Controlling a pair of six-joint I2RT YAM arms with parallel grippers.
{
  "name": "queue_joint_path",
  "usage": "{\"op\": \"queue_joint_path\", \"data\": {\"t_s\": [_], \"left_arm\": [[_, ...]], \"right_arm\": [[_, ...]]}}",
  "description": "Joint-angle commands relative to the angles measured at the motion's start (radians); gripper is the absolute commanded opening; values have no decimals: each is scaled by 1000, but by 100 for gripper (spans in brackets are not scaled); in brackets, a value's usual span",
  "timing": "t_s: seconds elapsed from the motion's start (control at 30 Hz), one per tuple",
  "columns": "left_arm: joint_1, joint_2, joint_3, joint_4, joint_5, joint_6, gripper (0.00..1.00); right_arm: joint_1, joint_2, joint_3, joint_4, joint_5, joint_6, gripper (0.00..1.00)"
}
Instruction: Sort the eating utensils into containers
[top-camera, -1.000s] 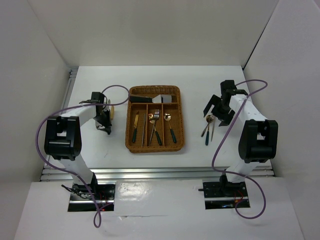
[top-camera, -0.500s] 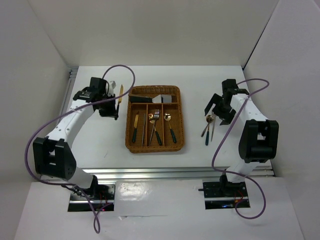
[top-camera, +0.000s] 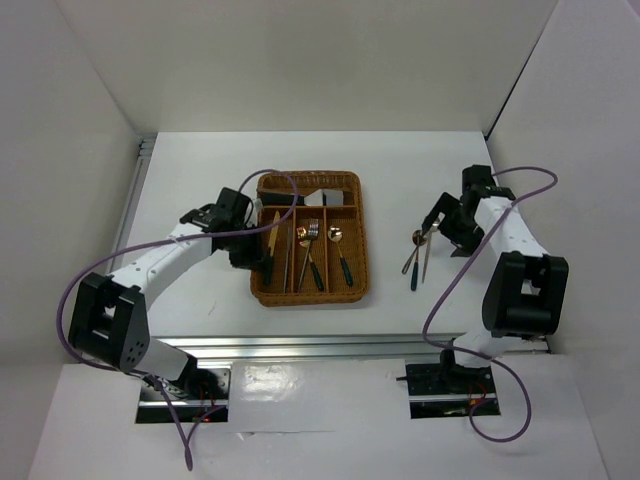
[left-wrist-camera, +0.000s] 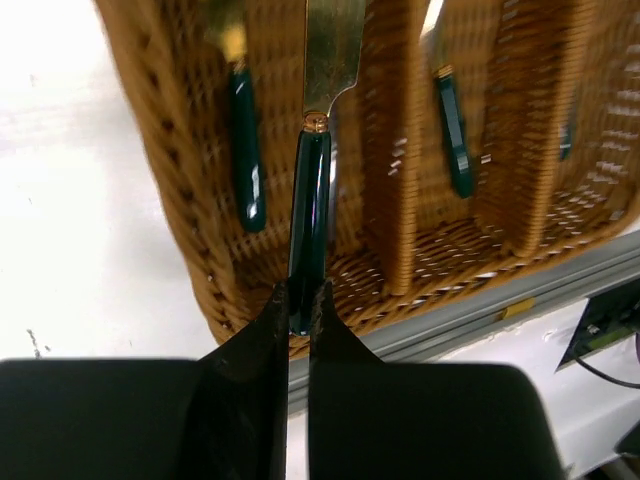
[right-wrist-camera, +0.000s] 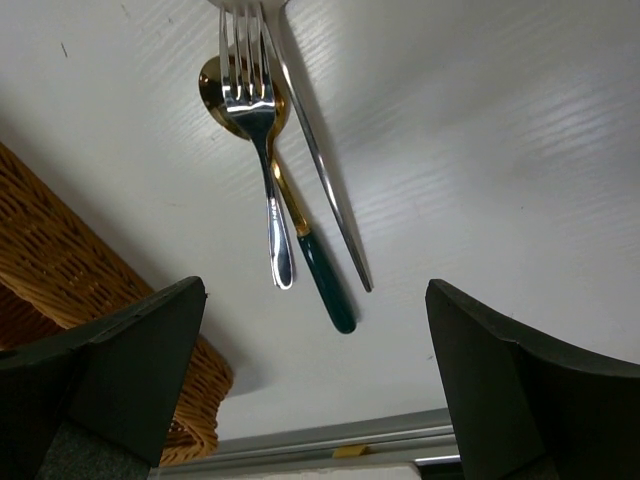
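The left gripper (left-wrist-camera: 299, 300), pinching the gold knife (left-wrist-camera: 312, 190) by its handle, has swung from ten o'clock to above the wicker tray (left-wrist-camera: 170, 150), left slot; release seems next; right gripper (right-wrist-camera: 315, 340) spread above the fork (right-wrist-camera: 262, 150) at three o'clock.

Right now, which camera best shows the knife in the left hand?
The left wrist view: the knife is close up, green handle pinched in the left hand, gold blade over the wicker tray. The top view shows only a thin gold sliver; the right wrist view misses it.

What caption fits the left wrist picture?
Jaws pinch a gold knife by its green handle over the tray.
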Motion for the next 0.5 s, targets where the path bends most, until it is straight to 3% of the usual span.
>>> {"op": "queue_joint_path", "data": {"t_s": [0.0, 0.2, 0.23, 0.33, 0.37, 0.47], "left_arm": [[-4, -25, -58, 79, 2, -60, 0], [-35, 25, -69, 109, 2, -80, 0], [-47, 25, -69, 109, 11, -80, 10], [-67, 50, -60, 109, -1, -80, 23], [-67, 50, -49, 97, -12, -80, 33], [-67, 39, -39, 74, -26, -80, 42]], "right_arm": [[4, -65, -27, 18, -21, -15, 99], [4, -93, -68, 18, -42, -15, 99], [4, -93, -68, 18, -42, -15, 99], [4, -102, -93, 28, -62, -15, 99], [4, -111, -110, 28, -62, -15, 99], [4, -122, -128, 52, -85, -6, 99]]}}
